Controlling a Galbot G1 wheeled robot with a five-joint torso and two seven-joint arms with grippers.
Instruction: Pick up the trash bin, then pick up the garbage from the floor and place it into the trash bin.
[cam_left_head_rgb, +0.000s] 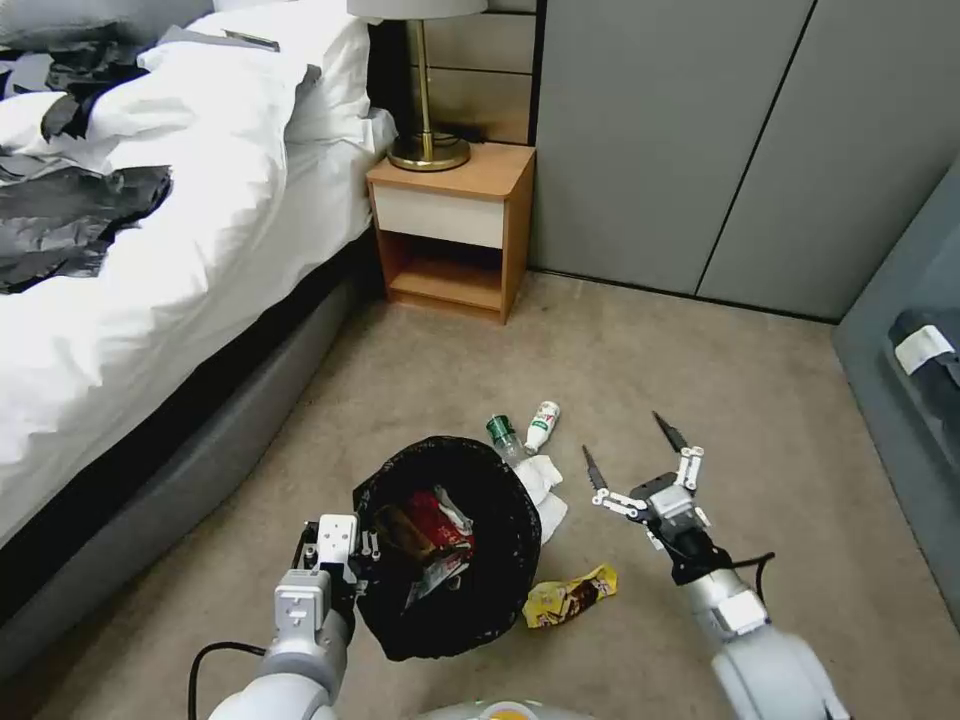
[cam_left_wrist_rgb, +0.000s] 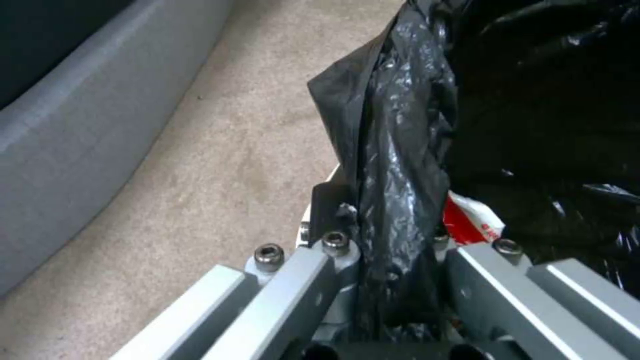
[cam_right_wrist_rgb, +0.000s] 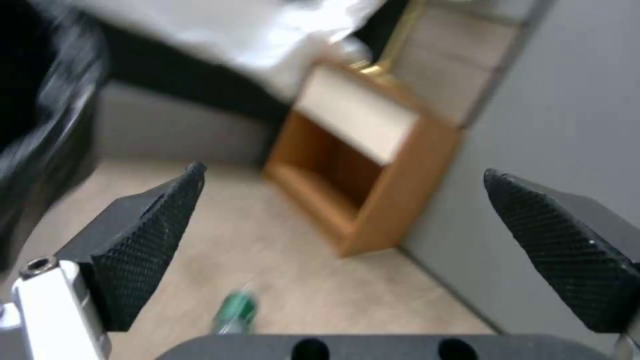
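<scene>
Left hand (cam_left_head_rgb: 345, 560) clamped on the bag-lined rim of the trash bin (cam_left_head_rgb: 450, 545), held up off the floor, near and centre. Right hand (cam_left_head_rgb: 640, 465) spread wide, empty, beside it. Likely light but tippy; yellow wrapper (cam_left_head_rgb: 570, 597) thin, crinkly, slippery, best pinched at a raised fold.

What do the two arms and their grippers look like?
Both arms are silver-grey with white, boxy wrist blocks, and a black cable loops beside each wrist. The right gripper has white linkages and long, pointed black fingers with a knurled pad surface. The left gripper has grey metal bars with hex-socket screws.
</scene>
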